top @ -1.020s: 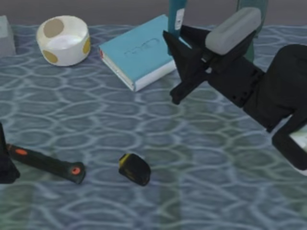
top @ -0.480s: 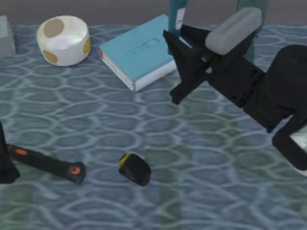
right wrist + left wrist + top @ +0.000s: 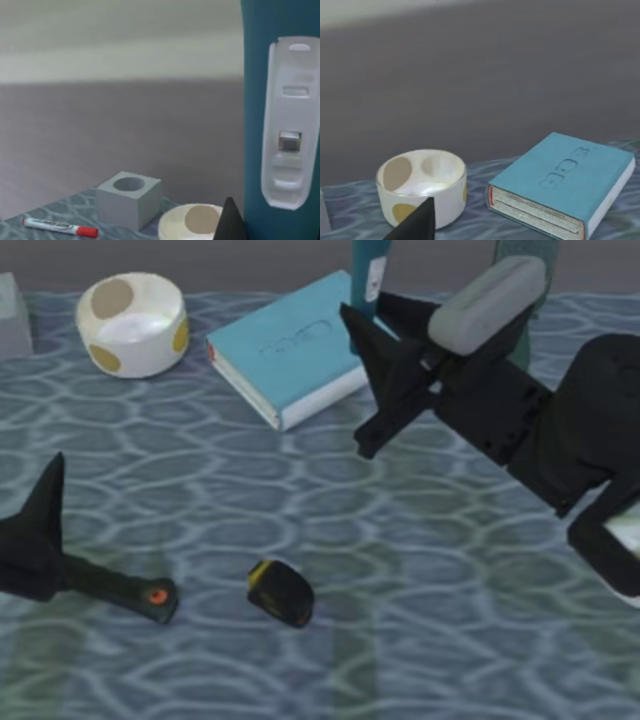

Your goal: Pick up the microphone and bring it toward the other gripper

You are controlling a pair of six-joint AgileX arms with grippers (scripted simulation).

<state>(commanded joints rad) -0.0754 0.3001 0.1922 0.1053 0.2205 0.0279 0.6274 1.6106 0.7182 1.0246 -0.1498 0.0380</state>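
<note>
— Where's the microphone [image 3: 368,270]?
— Upright at the surface's far edge, pinched between the right end effector's [image 3: 362,375] fingers; its white switch shows at the right of the right wrist view.
— Left end effector [image 3: 35,535]?
— Near the left edge; grip unclear.

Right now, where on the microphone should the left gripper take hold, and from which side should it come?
Probably the teal handle of the microphone, on a plain part away from the white switch. The handle stands upright beside the right gripper, so a level approach from the top view's left, where the left gripper is, looks best.
</note>
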